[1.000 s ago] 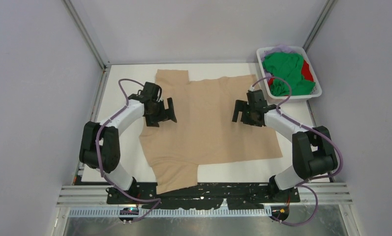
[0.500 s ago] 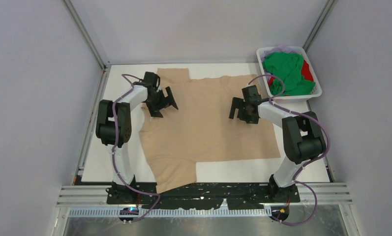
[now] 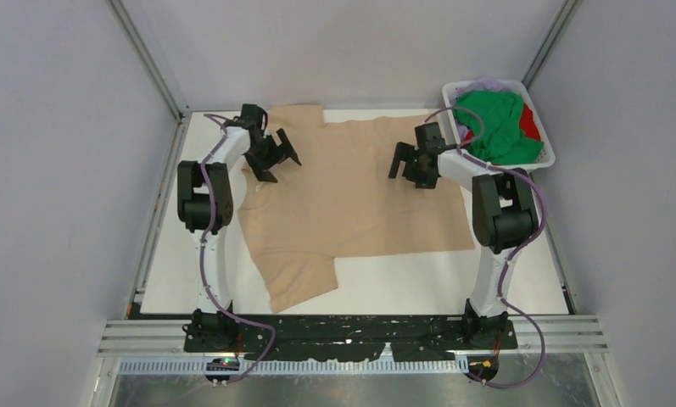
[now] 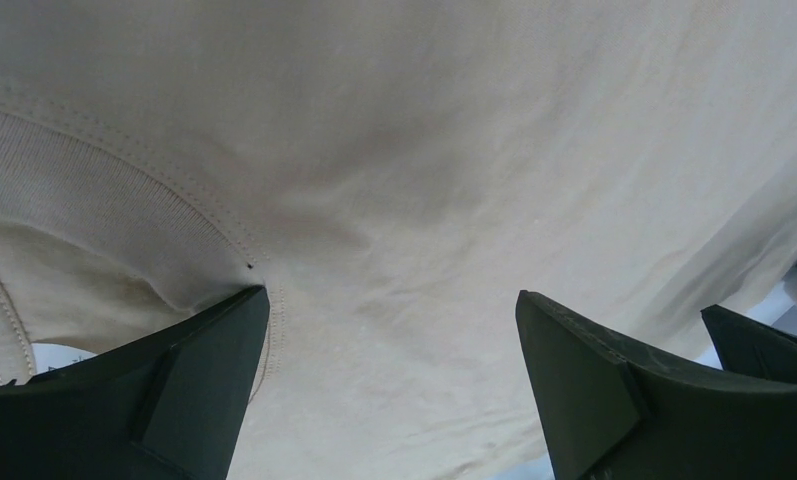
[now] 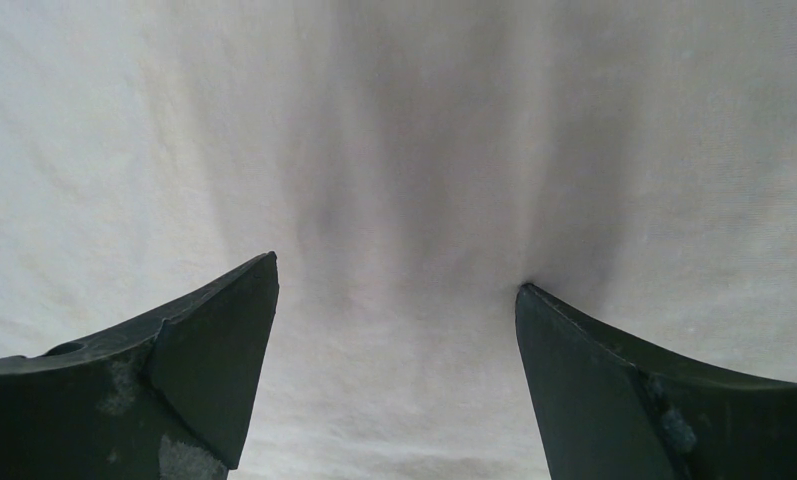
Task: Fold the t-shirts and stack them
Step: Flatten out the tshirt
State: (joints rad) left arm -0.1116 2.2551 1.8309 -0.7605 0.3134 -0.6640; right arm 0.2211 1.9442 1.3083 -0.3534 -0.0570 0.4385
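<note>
Beige t-shirt [image 3: 360, 203], one, left tool [image 4: 390, 293], right tool [image 5: 398, 272], two

White worktop [image 3: 402, 292], viewed from above. Carries a beige shirt [image 3: 351, 203], spread flat across the middle and far part. Laid sideways, with collar [image 4: 84, 200] to the left and hem to the right. With near sleeve [image 3: 300, 284] angled toward the near edge and far sleeve [image 3: 296, 119] up against the far edge. Lightly creased around the collar, smoother elsewhere. Left bare in a strip along part of the near edge and in broader strips at left and right. Also holds a white basket [image 3: 544, 153] in the far right corner, just beside the shirt; touching or apart, impossible to tell.
</note>
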